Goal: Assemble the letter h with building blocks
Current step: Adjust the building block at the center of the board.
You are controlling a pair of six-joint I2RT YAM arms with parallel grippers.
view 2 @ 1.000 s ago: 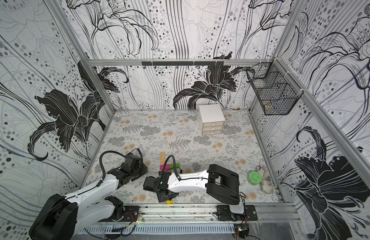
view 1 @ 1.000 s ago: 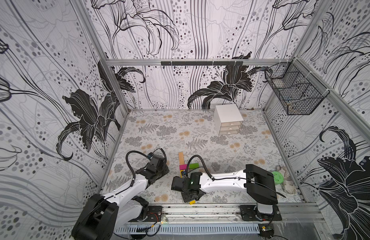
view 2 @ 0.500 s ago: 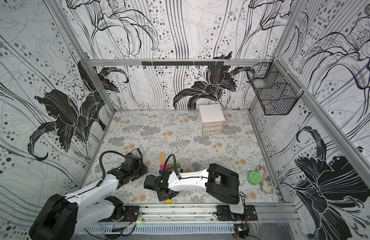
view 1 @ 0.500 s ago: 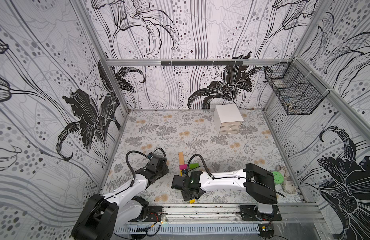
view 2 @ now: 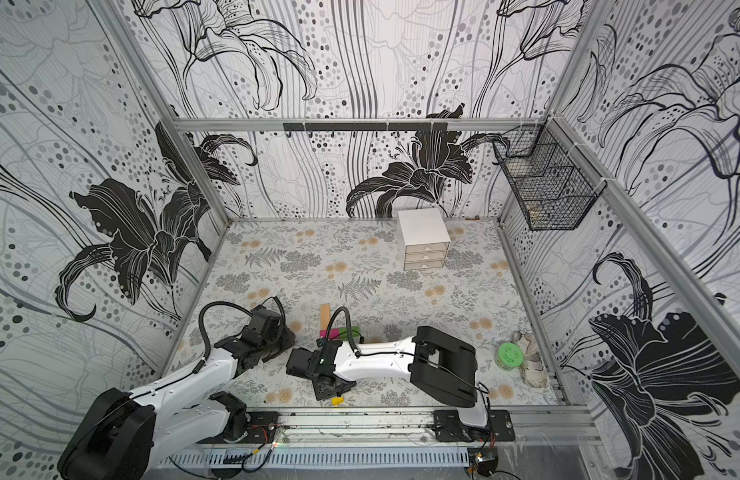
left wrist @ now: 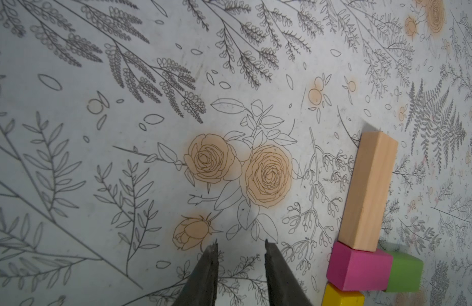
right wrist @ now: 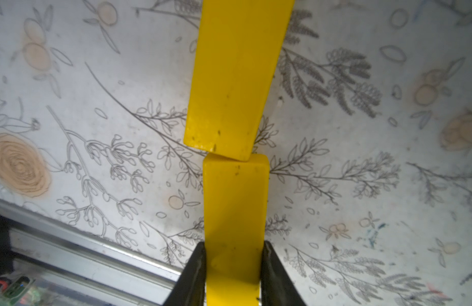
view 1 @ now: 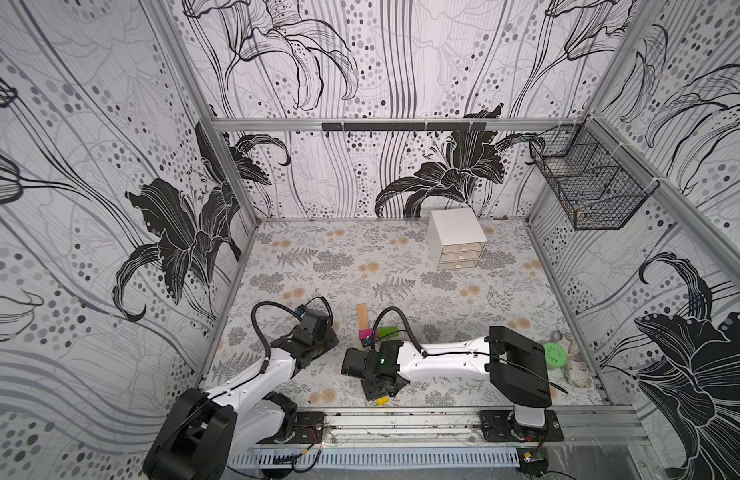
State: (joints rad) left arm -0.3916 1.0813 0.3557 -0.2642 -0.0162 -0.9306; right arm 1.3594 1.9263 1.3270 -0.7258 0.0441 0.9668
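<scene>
Right gripper (right wrist: 234, 243) was clamped on one yellow block (right wrist: 234, 201) by its long sides, and the block poked straight out past the fingertips. Its far end met the other yellow block (right wrist: 234, 79), a bit skewed, so they ran in one line instead of side by side. Left gripper (left wrist: 240, 242) hung empty with its jaws apart. Off to one side of it sat the tan block (left wrist: 367, 190), pink block (left wrist: 359, 267) and green block (left wrist: 405, 273), all touching. I'd have lifted a touch first so the lying leg didn't get nudged. Then shift sideways, keep it parallel, butt the end against green, and release only once it lay flat.
</scene>
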